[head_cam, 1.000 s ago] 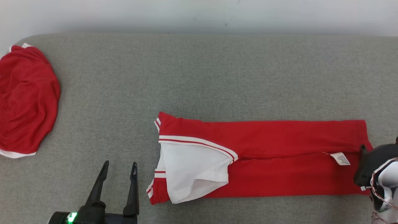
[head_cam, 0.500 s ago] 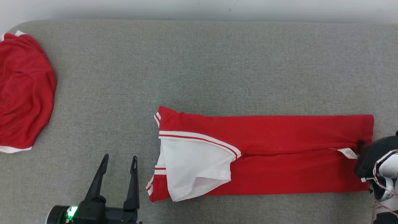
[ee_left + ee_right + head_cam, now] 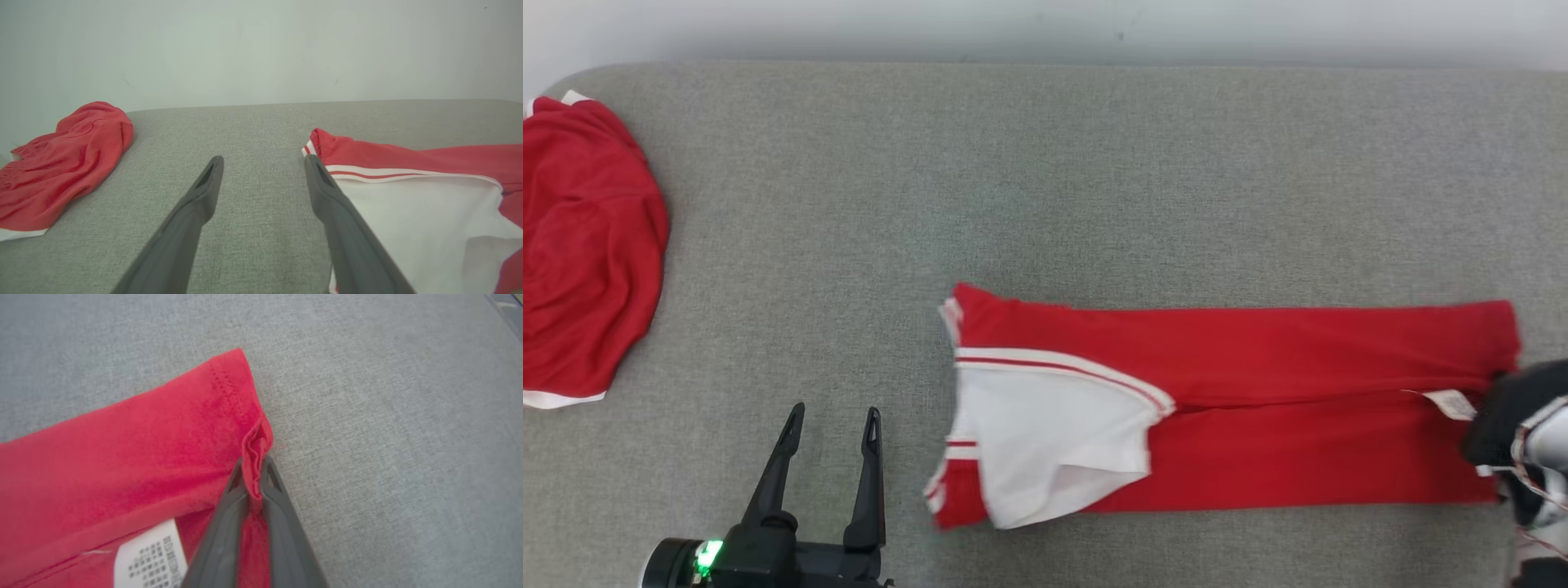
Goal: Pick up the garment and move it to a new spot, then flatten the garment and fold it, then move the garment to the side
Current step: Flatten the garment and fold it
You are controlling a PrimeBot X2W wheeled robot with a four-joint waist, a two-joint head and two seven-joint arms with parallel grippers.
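The right gripper's (image 3: 253,467) jaws were pinched tight on the end of the garment (image 3: 1298,359) at the right edge of the bench (image 3: 1045,180). The left gripper's (image 3: 833,412) stood spread and empty by the front edge, just beside the collar end. The garment lay flattened in a long folded strip. I'd judge the crosswise fold and the move aside remained. The right jaws had only just closed, and the strip had slid slightly rightward.

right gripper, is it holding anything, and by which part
The right gripper is shut on the red garment, pinching a bunched fold at its hemmed end, near the care label. The left gripper is open, holding nothing.
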